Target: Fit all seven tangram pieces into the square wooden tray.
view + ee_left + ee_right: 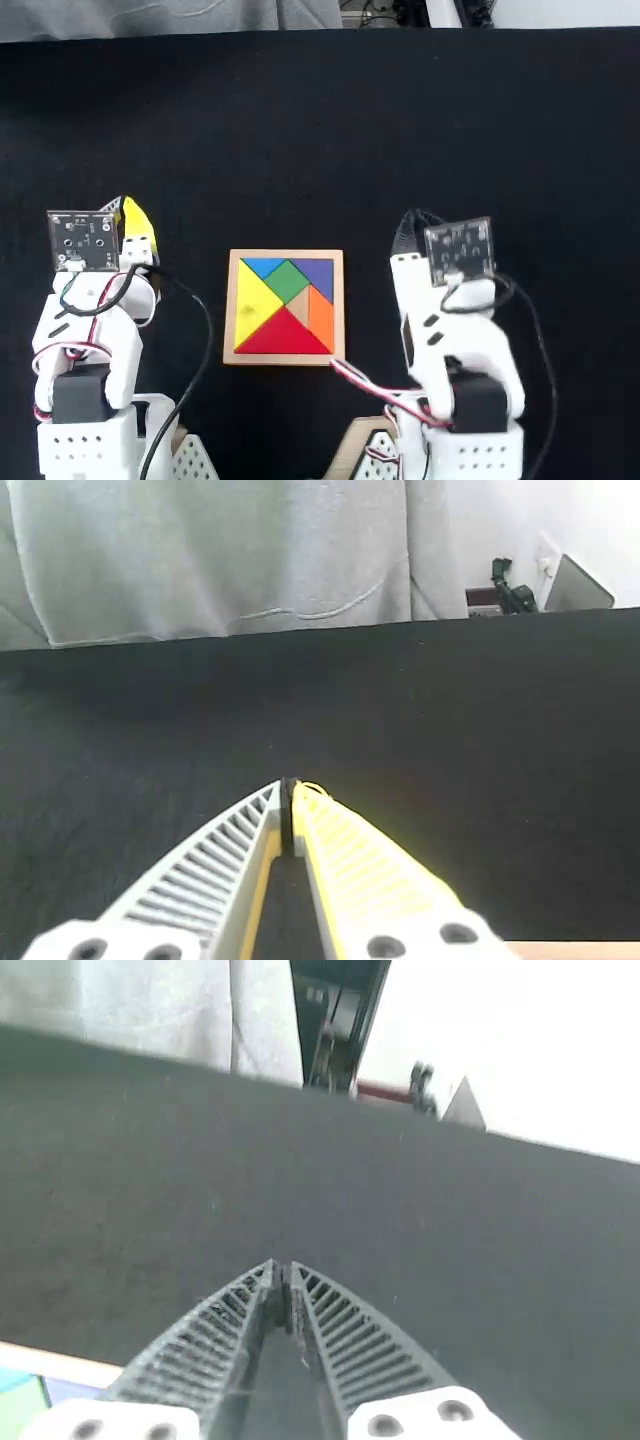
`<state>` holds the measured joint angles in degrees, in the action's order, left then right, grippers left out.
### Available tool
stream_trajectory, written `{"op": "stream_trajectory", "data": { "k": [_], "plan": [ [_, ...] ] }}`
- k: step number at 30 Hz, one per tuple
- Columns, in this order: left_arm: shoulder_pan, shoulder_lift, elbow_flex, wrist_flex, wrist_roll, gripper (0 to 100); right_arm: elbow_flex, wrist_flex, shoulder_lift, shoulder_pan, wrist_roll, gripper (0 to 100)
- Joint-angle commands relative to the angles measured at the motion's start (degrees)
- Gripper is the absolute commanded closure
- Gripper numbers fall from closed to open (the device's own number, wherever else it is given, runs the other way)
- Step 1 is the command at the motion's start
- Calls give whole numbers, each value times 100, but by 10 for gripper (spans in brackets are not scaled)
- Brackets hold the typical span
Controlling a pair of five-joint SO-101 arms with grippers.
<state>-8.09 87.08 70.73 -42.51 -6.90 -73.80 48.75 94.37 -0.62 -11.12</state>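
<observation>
From above, the square wooden tray (232,300) lies between the left gripper (124,206) and the right gripper (408,218). The coloured tangram pieces (285,305) seem to fill it, so fitting looks done. The left wrist view shows white-and-yellow fingers (350,860) clenched, empty. In the right wrist view, black fingers (340,1330) are likewise clamped on nothing, with the tray's corner just beside their base. The next move is only a flushness check.

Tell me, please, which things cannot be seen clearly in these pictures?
1. High view: the tan patch in the tray is too small to tell whether it is a piece or bare wood.
2. Right wrist view: the tray is cut off by the picture edge and the jaws.
3. Left wrist view: a wooden strip is cut off by the edge.
</observation>
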Motion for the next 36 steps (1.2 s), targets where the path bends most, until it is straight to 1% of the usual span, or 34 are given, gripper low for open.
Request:
{"op": "stream_trajectory", "data": {
  "k": [1, 3, 6, 10, 12, 16, 18, 20, 23, 27, 29, 36],
  "plan": [
    [-13, 545, -462, -932, 9, 970, 31, 589, 1420, 88, 158, 987],
    [-4, 1108, -611, -1398, 9, 970, 242, 818, 1481, 79, 158, 987],
    [-66, 1890, -338, -1468, -35, 970, 101, 747, 1270, 79, 158, 987],
    [-13, 1635, 330, -1380, 0, 970, -585, 396, 1420, 79, 149, 987],
    [-4, 1741, 980, -923, 0, 970, -796, 308, 1429, 79, 149, 987],
    [-31, 1758, 2176, 343, 0, 970, -919, 281, 1420, 79, 158, 987],
    [-48, 1749, 2510, 721, 0, 970, -971, 281, 1420, 62, 158, 987],
    [-13, 1723, 2677, 870, 0, 970, -1112, 264, 1420, 44, 158, 987],
    [75, 1723, 2668, 624, 0, 970, -1455, -79, 1420, 44, 158, 987],
    [637, 1714, 2668, 246, -35, 970, -2000, -756, 1420, 44, 158, 987],
    [769, 1714, 2668, 105, -35, 970, -2237, -993, 1420, 44, 158, 987],
    [743, 1714, 2668, -774, -44, 970, -2273, -677, 1402, 70, 132, 987]
  ]
}}
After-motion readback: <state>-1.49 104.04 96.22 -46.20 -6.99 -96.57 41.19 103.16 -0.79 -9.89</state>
